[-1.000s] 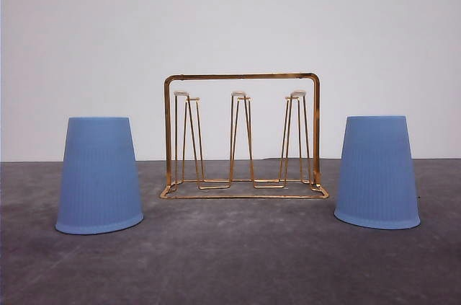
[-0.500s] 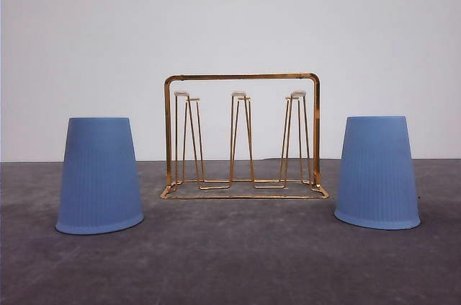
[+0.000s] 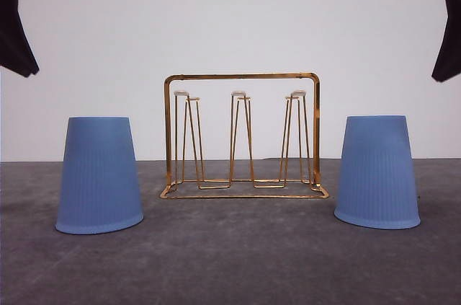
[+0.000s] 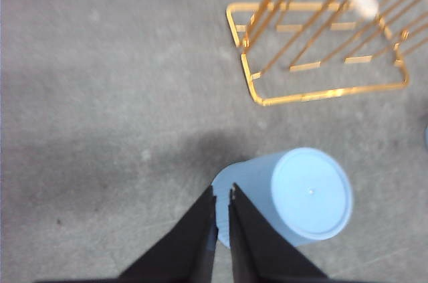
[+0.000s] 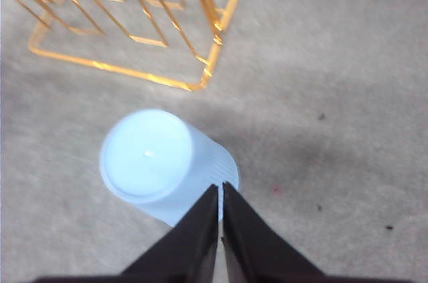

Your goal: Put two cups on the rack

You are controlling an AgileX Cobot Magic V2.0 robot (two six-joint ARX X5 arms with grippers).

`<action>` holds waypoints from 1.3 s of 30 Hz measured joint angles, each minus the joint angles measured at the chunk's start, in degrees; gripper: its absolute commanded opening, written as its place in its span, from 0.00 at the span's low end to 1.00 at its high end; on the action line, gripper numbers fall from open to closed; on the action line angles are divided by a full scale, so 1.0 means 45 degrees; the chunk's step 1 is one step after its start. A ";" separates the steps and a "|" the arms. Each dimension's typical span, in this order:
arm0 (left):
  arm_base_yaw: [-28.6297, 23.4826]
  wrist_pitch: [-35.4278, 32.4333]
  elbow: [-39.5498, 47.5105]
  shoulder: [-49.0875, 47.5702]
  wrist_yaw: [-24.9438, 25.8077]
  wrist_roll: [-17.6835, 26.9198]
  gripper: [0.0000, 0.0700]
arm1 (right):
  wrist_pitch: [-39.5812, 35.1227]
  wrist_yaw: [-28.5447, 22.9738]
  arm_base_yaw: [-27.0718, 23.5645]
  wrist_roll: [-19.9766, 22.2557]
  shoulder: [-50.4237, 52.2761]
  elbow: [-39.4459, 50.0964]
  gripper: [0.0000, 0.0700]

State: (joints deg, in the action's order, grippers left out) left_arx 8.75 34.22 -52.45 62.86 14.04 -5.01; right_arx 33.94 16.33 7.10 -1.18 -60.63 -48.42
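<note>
Two light blue ribbed cups stand upside down on the table, the left cup [image 3: 99, 175] and the right cup [image 3: 377, 171] on either side of the gold wire rack [image 3: 243, 135]. The rack's white-tipped pegs are bare. My left gripper [image 4: 223, 193] hangs high above the table, shut with nothing in it, beside the left cup [image 4: 301, 196] on the side away from the rack [image 4: 314, 49]. My right gripper [image 5: 220, 189] is likewise shut and empty, above the outer side of the right cup [image 5: 157, 162], with the rack [image 5: 134, 29] beyond.
Grey table surface [image 3: 238, 254] runs open in front of the cups and the rack. A plain white wall stands behind. Dark parts of the left arm [image 3: 14, 24] and the right arm [image 3: 448, 24] show in the upper corners of the front view.
Dark parts of both arms have come into the top corners of the front view. The cups and the rack have not moved.
</note>
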 measured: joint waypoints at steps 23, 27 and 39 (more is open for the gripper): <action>0.3312 -0.1688 0.0000 0.1805 -0.1155 -0.0358 0.81 | 0.0265 0.0025 0.0684 0.0415 0.0001 0.0000 0.98; 0.3648 -0.1859 0.0000 0.2930 -0.1761 -0.0411 0.80 | 0.0265 0.0025 0.0684 0.0415 0.0001 0.0000 0.98; 0.3863 -0.1920 -0.0042 0.4126 -0.2484 -0.0418 0.43 | 0.0265 0.0029 0.0684 0.0440 0.0003 0.0000 0.98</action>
State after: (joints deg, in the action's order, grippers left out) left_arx 26.14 25.58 -52.64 81.43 2.86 -6.89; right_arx 35.14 16.46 10.17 0.80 -60.61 -48.42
